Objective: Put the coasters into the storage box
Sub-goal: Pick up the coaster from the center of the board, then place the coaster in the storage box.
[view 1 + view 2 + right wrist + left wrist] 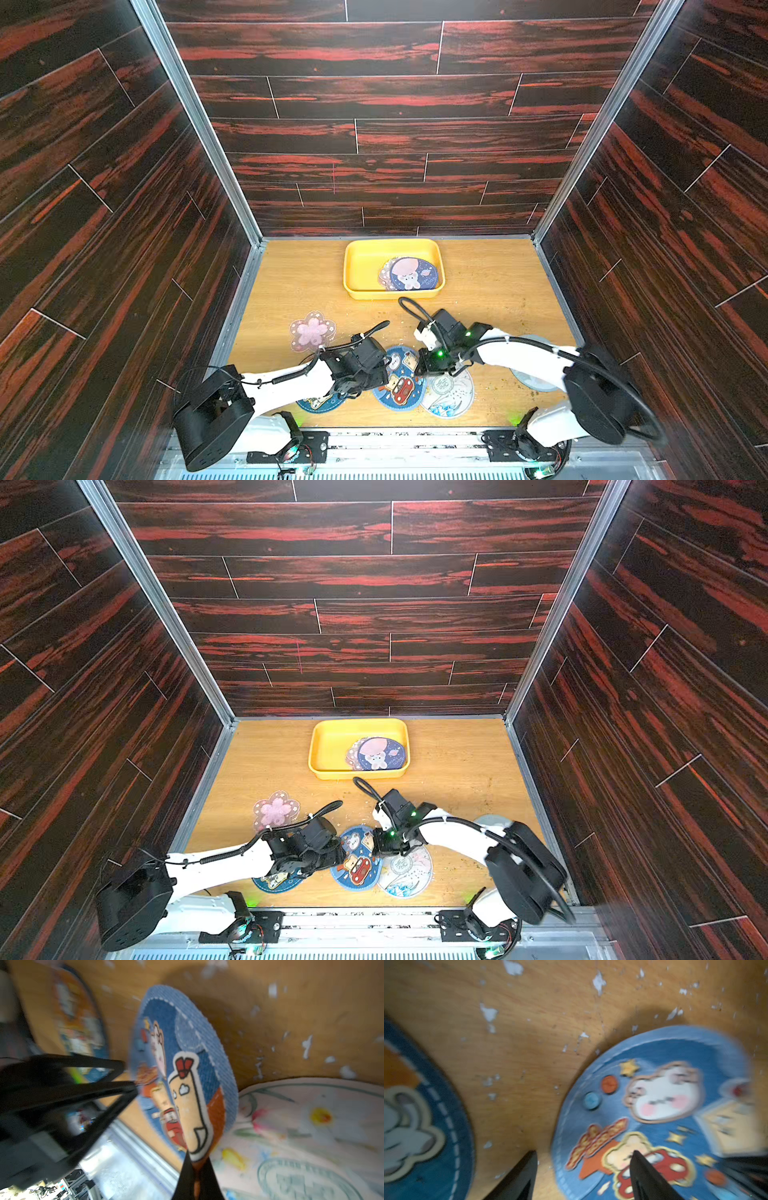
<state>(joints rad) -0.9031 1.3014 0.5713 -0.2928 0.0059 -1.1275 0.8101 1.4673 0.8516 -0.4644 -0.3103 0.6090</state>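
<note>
top views overhead, whole scene; wrist views close, sharing car coaster

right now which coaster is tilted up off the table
The blue cartoon coaster with the red car, the only one pinched at its rim by the right claw.

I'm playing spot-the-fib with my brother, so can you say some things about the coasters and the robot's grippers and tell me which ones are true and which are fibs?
1. The pink cherry-blossom coaster lies on the table, outside the storage box. True.
2. The storage box is empty. False: a round moon-print coaster lies in it, on top of another coaster.
3. The right gripper is shut on the edge of the blue cartoon coaster. True.
4. The left gripper is shut too. False: it is open, with one finger over the blue cartoon coaster and one over the table.
</note>
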